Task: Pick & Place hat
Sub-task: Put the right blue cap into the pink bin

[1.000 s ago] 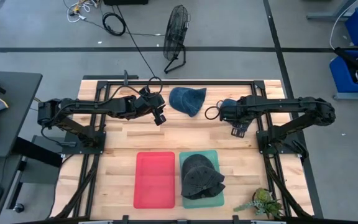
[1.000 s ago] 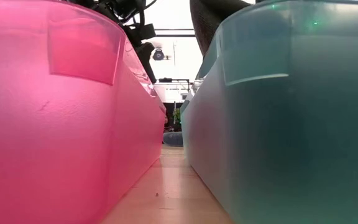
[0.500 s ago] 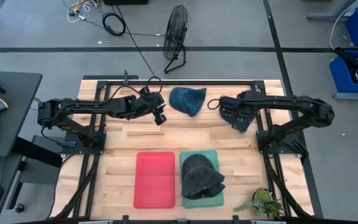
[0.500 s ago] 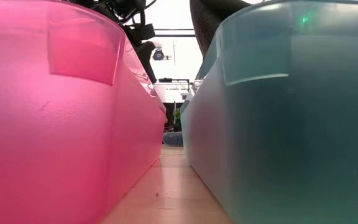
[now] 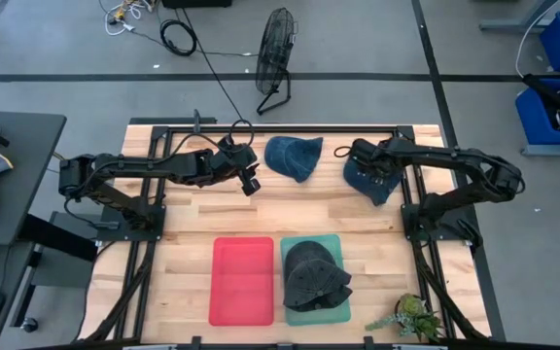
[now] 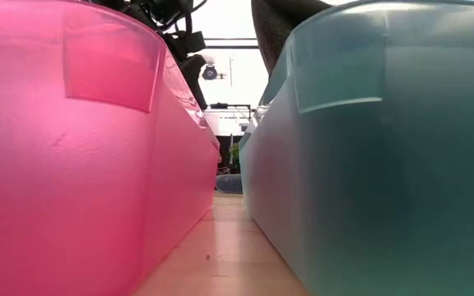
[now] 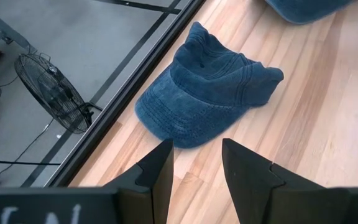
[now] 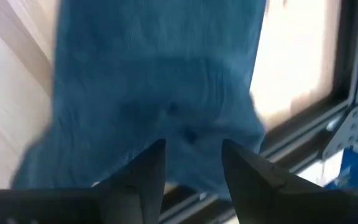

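A blue denim hat [image 5: 295, 156] lies flat on the wood near the far edge; the left wrist view shows this hat [image 7: 210, 87] just ahead of my open left gripper [image 7: 194, 165], which hovers to its left [image 5: 249, 183]. A second blue hat [image 5: 375, 187] lies to the right. My right gripper [image 5: 362, 167] hangs open over its far part, and the hat [image 8: 160, 93] fills the right wrist view past the gripper [image 8: 194, 171]. A dark grey hat [image 5: 314, 275] rests in the green tray [image 5: 334, 311]. My right gripper stands open, pointing down close over the second blue hat's crown [image 8: 185, 134]. Whether its fingertips [image 8: 148, 168] touch the cloth, I cannot tell.
A red tray [image 5: 242, 280] sits beside the green tray at the near side; in the low view the red tray [image 6: 72, 148] and the green tray [image 6: 385, 148] wall a narrow gap. A small plant [image 5: 411, 316] stands at the near right corner. Bare wood lies between hats and trays.
My right gripper has drawn back toward the far edge and turned, and the second blue hat, earlier mostly hidden under the arm, now shows spread on the wood. The left arm has kept still.
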Tool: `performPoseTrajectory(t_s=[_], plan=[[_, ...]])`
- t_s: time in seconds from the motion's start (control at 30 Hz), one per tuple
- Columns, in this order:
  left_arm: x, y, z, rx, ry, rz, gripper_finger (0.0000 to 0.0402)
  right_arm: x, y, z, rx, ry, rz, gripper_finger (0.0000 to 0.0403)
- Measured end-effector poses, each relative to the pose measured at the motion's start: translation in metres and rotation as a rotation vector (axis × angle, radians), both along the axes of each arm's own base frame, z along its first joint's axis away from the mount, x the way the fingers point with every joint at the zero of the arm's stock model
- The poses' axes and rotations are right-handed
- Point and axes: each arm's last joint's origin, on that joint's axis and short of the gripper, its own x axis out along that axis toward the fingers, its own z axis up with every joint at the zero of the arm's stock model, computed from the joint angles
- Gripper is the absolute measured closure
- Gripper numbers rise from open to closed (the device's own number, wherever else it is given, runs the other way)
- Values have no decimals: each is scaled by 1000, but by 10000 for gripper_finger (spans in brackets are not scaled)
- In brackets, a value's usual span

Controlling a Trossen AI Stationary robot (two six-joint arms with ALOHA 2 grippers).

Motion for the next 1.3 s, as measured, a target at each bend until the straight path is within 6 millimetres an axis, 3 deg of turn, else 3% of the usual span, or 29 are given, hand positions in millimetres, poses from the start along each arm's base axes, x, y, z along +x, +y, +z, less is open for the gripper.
performPoseTrajectory(t_s=[0.13,0.43,0.6,0.77,0.93,1.13,1.3], plan=[[0,0,0,0,0,0,262,-5,0,-3,8,35,-3,243],[0,0,0,-1,0,0,262,5,-14,-3,-80,-6,128,243],[0,0,0,-1,0,-1,262,0,-18,-15,-9,83,78,243],[0,0,0,-1,0,-1,262,10,-27,-31,-40,97,73,248],[0,0,-1,-2,8,-1,262,16,-32,-35,-114,80,45,292],[-1,-1,-1,-5,19,-1,262,10,-23,-25,-125,125,-67,390],[-1,-1,-1,-5,18,-1,262,12,-15,1,-128,96,-282,387]])
